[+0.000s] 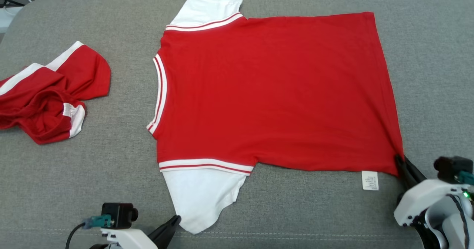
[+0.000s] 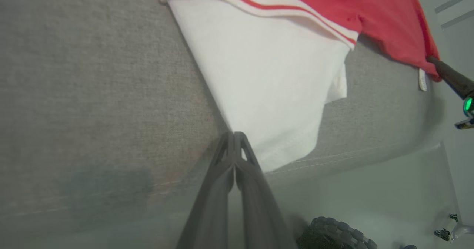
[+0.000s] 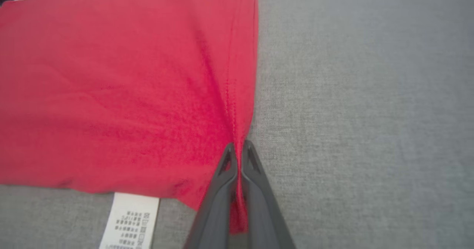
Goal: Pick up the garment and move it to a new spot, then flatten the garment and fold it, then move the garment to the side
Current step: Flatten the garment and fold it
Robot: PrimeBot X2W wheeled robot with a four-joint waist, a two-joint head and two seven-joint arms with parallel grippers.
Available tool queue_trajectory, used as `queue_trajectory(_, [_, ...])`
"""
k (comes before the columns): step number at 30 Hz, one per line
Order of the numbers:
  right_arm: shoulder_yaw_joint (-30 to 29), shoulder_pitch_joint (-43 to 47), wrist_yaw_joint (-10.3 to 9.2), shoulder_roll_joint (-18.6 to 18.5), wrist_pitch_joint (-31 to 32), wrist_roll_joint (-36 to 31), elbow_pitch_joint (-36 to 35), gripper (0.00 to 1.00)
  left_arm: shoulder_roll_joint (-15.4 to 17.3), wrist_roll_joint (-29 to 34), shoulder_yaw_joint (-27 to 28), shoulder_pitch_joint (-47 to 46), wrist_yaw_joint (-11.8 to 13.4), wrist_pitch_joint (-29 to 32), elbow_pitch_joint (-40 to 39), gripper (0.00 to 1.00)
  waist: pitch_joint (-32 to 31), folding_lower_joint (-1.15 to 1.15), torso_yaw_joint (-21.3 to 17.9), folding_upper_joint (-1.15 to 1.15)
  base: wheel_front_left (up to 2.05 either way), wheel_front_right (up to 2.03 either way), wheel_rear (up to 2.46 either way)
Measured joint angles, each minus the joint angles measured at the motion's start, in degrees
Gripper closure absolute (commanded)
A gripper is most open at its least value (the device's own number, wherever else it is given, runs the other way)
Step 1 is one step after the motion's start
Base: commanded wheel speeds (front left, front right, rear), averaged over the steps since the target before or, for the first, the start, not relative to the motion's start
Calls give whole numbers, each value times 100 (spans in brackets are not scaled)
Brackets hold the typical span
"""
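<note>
Your garment (image 1: pixel 274 93) lies spread flat in the middle of the grey cushion (image 1: pixel 111 175), with one white sleeve (image 1: pixel 202 197) toward the front edge. Your right gripper (image 1: pixel 400 159) is clamped on its red hem corner, front right. Your left gripper (image 1: pixel 177 219) is clenched against that sleeve's edge; you cannot tell whether it has caught any cloth.

Garment (image 1: pixel 274 93): red knit cloth, matt, soft; sleeves (image 1: pixel 202 195) of white cloth, smooth, with striped trim.
Care label (image 1: pixel 370 180): white woven tape, printed, faint sheen.
Second garment (image 1: pixel 48 101): same red and white cloth.
Table (image 1: pixel 111 175): grey woven cover, coarse, matt.
Left hand (image 1: pixel 177 218), right hand (image 1: pixel 399 157): fingers (image 3: pixel 255 204) of dark matt plastic; shells (image 1: pixel 418 197) of glossy white plastic.
</note>
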Motion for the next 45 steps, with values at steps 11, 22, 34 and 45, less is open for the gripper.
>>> queue_trajectory(11, [-988, 1647, -1, 89, 561, -69, -1795, 100, 304, -374, 194, 1016, 237, 369, -1599, 100, 72, 0, 107, 0, 0, 0, 0])
queue_trajectory(22, [-1386, 1245, -31, 258, 2536, 899, -3174, 100, 743, -1689, 638, 248, 101, 971, -2915, 100, 377, 0, 5, 0, 0, 0, 0])
queue_trajectory(34, [-1070, -1099, -31, -270, 4565, 1433, -2209, 100, 872, -2994, 856, -1970, 49, 1671, -1747, 100, 945, 0, -143, 0, 0, 0, 0])
queue_trajectory(45, [-1092, -2296, -30, -233, 4658, 1608, -1031, 100, 630, -3611, 931, -3229, 8, 1793, -124, 100, 1319, 0, -100, 0, 0, 0, 0])
